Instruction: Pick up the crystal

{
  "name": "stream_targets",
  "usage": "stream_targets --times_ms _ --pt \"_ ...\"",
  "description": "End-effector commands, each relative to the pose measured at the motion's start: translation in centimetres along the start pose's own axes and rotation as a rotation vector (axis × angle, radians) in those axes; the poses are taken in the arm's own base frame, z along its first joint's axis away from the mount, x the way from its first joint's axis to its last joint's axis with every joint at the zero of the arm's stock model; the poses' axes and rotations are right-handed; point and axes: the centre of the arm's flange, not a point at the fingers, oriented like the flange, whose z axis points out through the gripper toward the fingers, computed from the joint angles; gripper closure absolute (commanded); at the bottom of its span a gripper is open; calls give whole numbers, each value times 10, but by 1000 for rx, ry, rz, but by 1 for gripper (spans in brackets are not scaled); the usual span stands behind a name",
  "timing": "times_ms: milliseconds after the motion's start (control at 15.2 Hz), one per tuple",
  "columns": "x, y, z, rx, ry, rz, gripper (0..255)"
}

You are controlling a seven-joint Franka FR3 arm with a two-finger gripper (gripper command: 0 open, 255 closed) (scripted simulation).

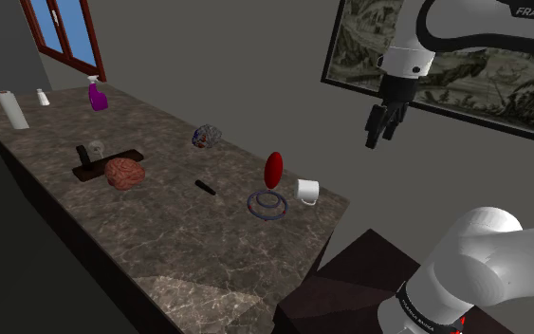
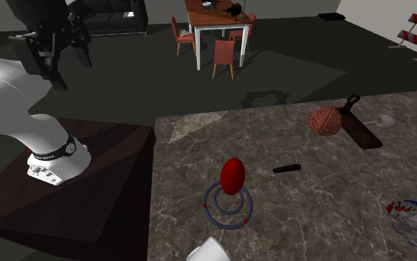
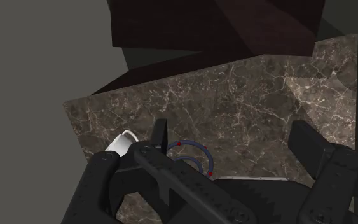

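Observation:
A red egg-shaped crystal (image 1: 273, 169) stands upright on a blue-purple ring stand (image 1: 267, 203) near the counter's end; in the second exterior view the crystal (image 2: 232, 176) rises from its rings (image 2: 227, 207). My black gripper (image 1: 380, 131) hangs high in the air, off to the shoulder view's right of the counter end, well apart from the crystal. Its fingers stand apart with nothing between them. In the wrist view the gripper (image 3: 234, 149) looks down at the ring stand (image 3: 199, 153) and the counter's corner. In the second exterior view the gripper (image 2: 69, 63) is at the upper left.
A white mug (image 1: 307, 191) sits beside the rings. A black stick (image 1: 205, 187), a brown brain-like lump (image 1: 123, 173), a dark board (image 1: 99, 163) and a grey-blue crumpled thing (image 1: 207, 136) lie further along the marble counter (image 1: 189, 256). A purple spray bottle (image 1: 96, 94) and paper roll (image 1: 12, 109) stand at the far end.

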Motion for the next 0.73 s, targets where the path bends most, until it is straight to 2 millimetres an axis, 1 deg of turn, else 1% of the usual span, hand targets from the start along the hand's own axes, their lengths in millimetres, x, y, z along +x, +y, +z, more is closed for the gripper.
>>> stream_targets --times_ms 0,330,660 --pt "0 0 0 0 0 0 0" --pt "30 -3 48 -28 108 2 0" --pt "64 -5 92 -55 216 4 0"
